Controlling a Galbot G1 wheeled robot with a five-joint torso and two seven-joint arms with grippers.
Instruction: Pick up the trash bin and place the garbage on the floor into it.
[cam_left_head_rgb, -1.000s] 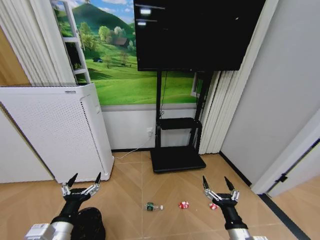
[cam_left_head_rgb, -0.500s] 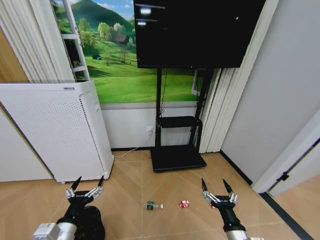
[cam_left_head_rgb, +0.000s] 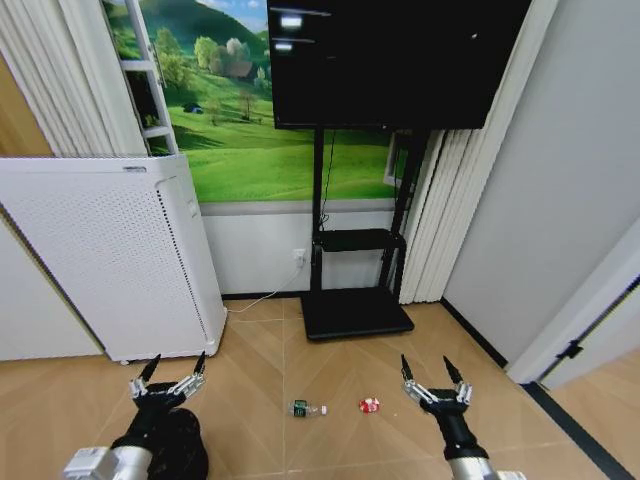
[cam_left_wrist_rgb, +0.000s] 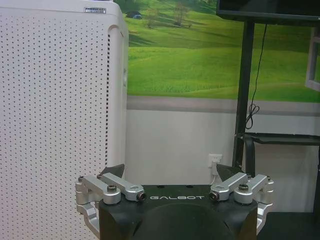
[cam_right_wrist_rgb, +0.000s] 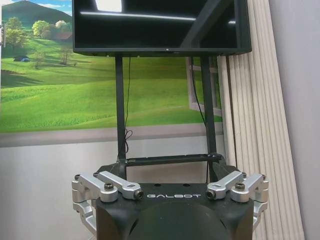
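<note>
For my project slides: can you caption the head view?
Both open grippers, left and right, raised over the trash bin, bottle and red wrapper on the floor.

"GALBOT" on left tool body & right tool body; air purifier badge illegible, prob. brand.

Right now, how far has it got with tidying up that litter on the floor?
Nothing looks done yet. The bottle and a red-and-white wrapper lie on the floor, and the black trash bin stands unlifted beneath the left gripper. Both it and the right gripper are open and empty, held out above the floor. Picking up the bin and collecting the garbage are both left.
</note>
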